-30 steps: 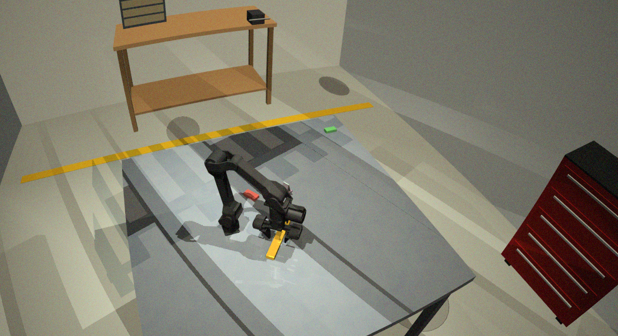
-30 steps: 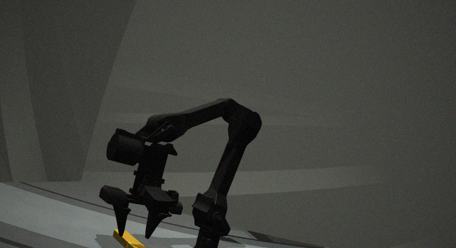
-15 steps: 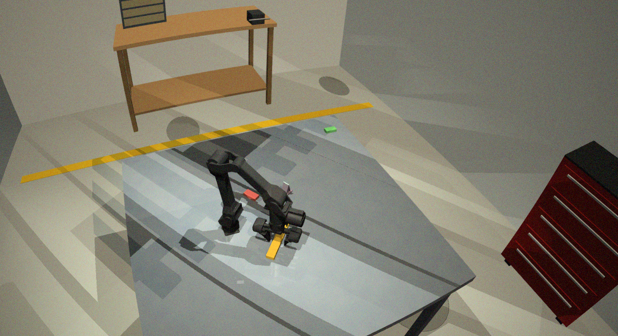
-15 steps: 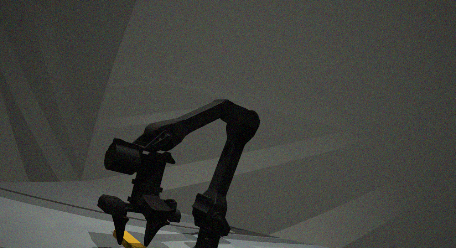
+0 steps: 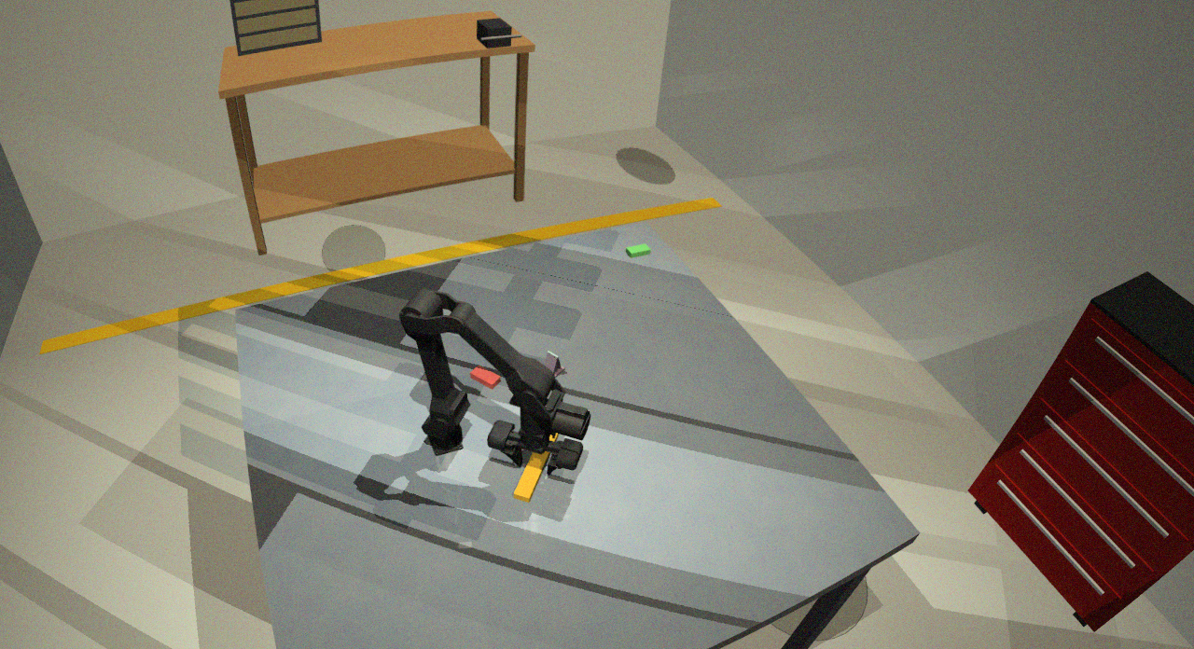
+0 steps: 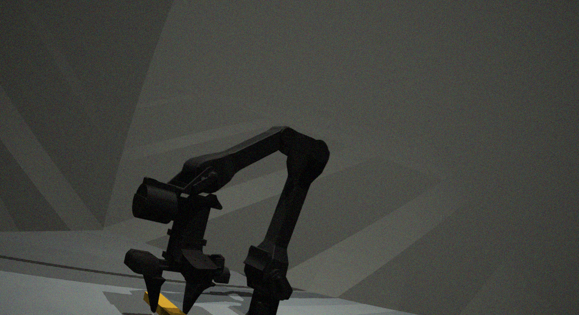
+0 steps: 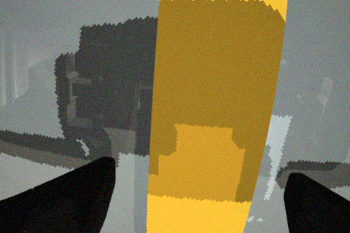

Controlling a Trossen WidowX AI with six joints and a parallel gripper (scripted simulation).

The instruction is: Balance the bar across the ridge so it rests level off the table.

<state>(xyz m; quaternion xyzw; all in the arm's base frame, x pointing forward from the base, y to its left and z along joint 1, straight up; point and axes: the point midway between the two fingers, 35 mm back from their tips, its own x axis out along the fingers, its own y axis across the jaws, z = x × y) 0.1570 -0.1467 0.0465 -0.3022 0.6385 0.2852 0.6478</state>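
The yellow bar (image 5: 527,483) (image 6: 166,304) (image 7: 219,62) lies flat on the grey table (image 5: 709,512). My gripper (image 5: 534,466) (image 6: 169,311) (image 7: 203,179) is open, pointing down low over the bar. Its fingertips stand on either side of the bar, with a gap on each side in the wrist view. The bar's far part is hidden by my gripper in the top view. A small pale pinkish piece (image 5: 552,362) stands behind my forearm, partly hidden; it looks like the ridge, but its full shape does not show.
A red block (image 5: 485,377) lies on the table between my base and forearm. A green block (image 5: 637,250) lies near the table's far corner. A wooden bench (image 5: 375,48) and a red drawer cabinet (image 5: 1085,445) stand away from the table.
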